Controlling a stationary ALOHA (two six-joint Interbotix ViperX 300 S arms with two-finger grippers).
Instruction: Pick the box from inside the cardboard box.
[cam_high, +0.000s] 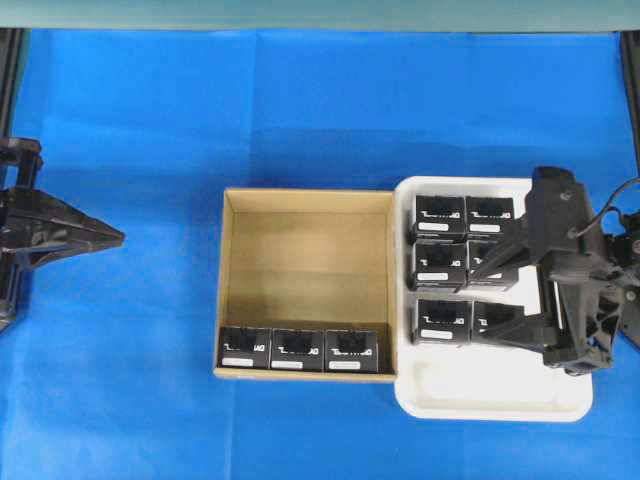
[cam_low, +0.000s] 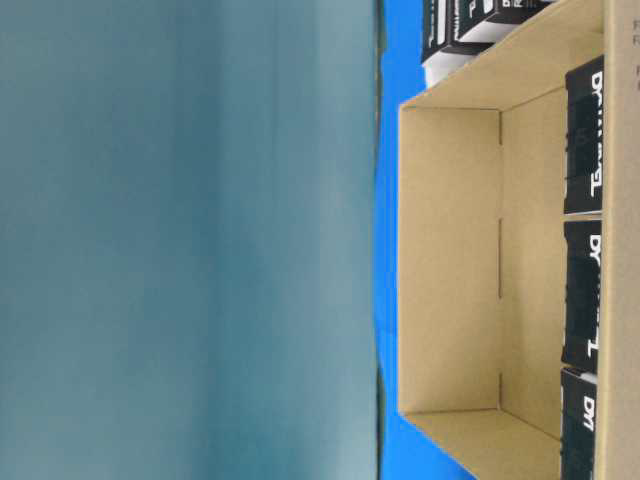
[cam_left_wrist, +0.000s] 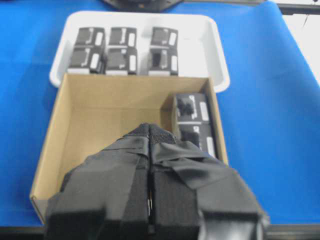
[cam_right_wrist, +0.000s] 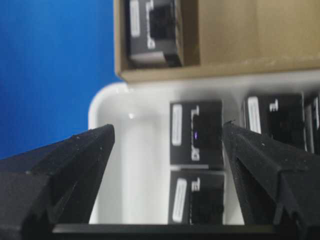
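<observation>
Spread wide, the right end effector (cam_high: 478, 295) hovered over the white tray (cam_high: 500, 400), three o'clock of the cardboard box (cam_high: 305, 200), apparently between picks.

White lettering stands on the black boxes, but hardly any of it reads. In the table-level view the box (cam_low: 584, 135) against the cardboard box (cam_low: 450, 260) wall bears large white letters turned on their side; a "D" and a "Y" can be made out, the rest is cut off or hidden. The next box (cam_low: 580, 295) shows a "DY" and the last one (cam_low: 578, 425) a "D". In the right wrist view a box (cam_right_wrist: 196, 132) in the tray (cam_right_wrist: 107, 107) carries a "T"-like mark beside a white label strip; the strip's print is too blurred to read. Overhead and in the left wrist view the lettering is too small to tell.
</observation>
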